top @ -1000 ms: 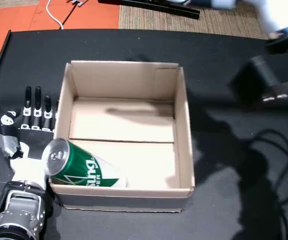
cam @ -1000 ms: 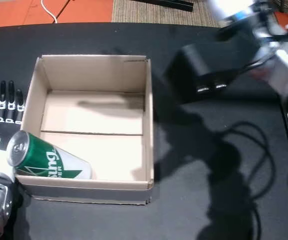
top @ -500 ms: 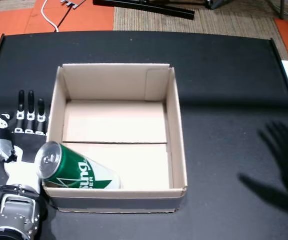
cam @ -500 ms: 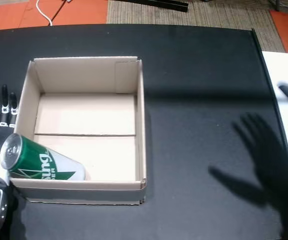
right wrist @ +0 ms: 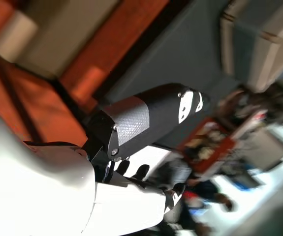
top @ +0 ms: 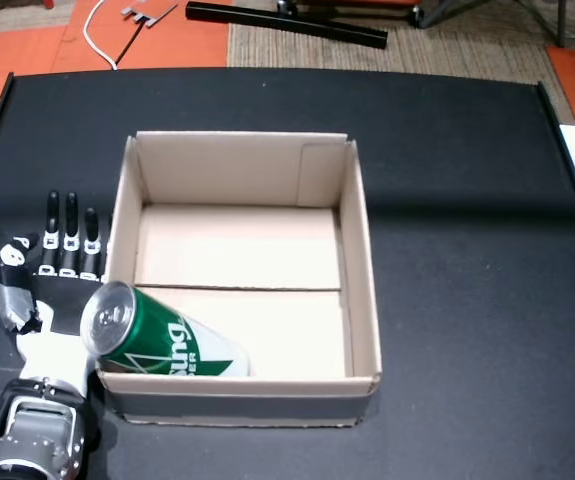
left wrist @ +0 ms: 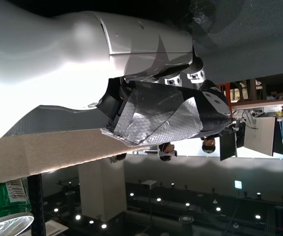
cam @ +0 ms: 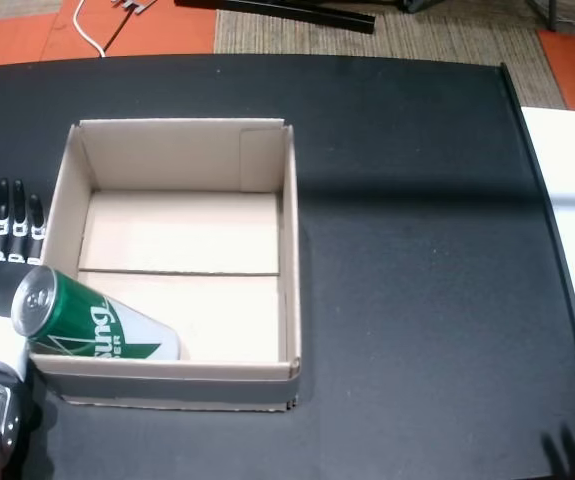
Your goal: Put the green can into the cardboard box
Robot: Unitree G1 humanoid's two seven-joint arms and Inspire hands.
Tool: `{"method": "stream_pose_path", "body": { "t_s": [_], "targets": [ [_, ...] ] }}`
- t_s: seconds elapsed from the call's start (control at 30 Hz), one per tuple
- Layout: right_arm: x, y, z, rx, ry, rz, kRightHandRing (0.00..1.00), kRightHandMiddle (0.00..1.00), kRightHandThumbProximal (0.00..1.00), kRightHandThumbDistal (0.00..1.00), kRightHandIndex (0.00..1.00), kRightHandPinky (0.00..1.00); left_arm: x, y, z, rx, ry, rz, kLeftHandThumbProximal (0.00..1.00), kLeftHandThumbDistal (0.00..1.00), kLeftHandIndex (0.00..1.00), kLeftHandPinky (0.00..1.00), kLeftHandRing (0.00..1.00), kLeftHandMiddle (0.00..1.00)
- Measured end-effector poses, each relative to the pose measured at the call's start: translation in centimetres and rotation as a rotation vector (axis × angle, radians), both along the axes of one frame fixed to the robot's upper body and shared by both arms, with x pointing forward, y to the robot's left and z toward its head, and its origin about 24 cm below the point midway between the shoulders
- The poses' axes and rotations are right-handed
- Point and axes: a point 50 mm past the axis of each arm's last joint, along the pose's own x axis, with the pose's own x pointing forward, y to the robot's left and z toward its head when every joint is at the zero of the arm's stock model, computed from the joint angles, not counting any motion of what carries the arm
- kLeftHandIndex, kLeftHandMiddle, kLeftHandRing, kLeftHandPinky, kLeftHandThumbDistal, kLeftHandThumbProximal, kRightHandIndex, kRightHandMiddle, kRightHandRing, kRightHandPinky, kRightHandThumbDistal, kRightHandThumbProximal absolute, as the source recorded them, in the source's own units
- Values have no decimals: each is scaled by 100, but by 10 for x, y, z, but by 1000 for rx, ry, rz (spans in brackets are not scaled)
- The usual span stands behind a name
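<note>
Green can (top: 154,343) lies tilted in the near left corner of the cardboard box (top: 361,290), its top propped over the wall, so I judge it nearly placed; my left hand (top: 55,290) rests flat outside, fingers straight, holding nothing.

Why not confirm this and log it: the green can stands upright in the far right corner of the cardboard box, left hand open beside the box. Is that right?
Not quite. The green can lies tilted on its side in the near left corner of the cardboard box, its top resting against the left wall, as both head views show. The left hand is indeed open beside the box.
</note>
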Motion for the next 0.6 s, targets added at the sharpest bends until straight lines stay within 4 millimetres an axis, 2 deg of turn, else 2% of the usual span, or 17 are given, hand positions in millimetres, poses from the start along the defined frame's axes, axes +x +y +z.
{"method": "stream_pose_path", "body": {
  "t_s": [0.1, 0.23, 0.3, 0.37, 0.4, 0.47, 0.6],
  "targets": [
    [-25, 14, -18, 50, 68, -96, 95, 90, 51, 86, 80, 100, 0, 1, 0, 2, 1, 2, 81, 0, 48, 69, 53, 43],
    [-52, 31, -38, 61, 160, -217, 94, 89, 51, 82, 79, 100, 0, 2, 1, 2, -2, 1, 85, 0, 50, 72, 54, 44],
    [-65, 43, -46, 68, 202, -265, 94, 89, 46, 76, 80, 100, 0, 2, 0, 1, -1, -1, 83, 1, 50, 72, 55, 45],
    [-76, 56, -53, 68, 234, -293, 94, 89, 41, 77, 79, 100, 0, 3, 0, 2, 1, -2, 79, 2, 52, 74, 57, 47],
    [-80, 61, -56, 74, 246, -298, 95, 89, 40, 78, 77, 100, 0, 3, 0, 3, 2, -3, 79, 2, 53, 74, 57, 47],
    [-83, 70, -59, 95, 260, -298, 95, 88, 32, 73, 73, 99, -1, 3, 0, 9, 3, -8, 79, 3, 51, 73, 56, 46],
    [-78, 77, -65, 75, 243, -293, 95, 87, 39, 75, 70, 99, -1, 2, -1, 9, 4, -10, 80, 1, 50, 71, 55, 46]
  ]
}}
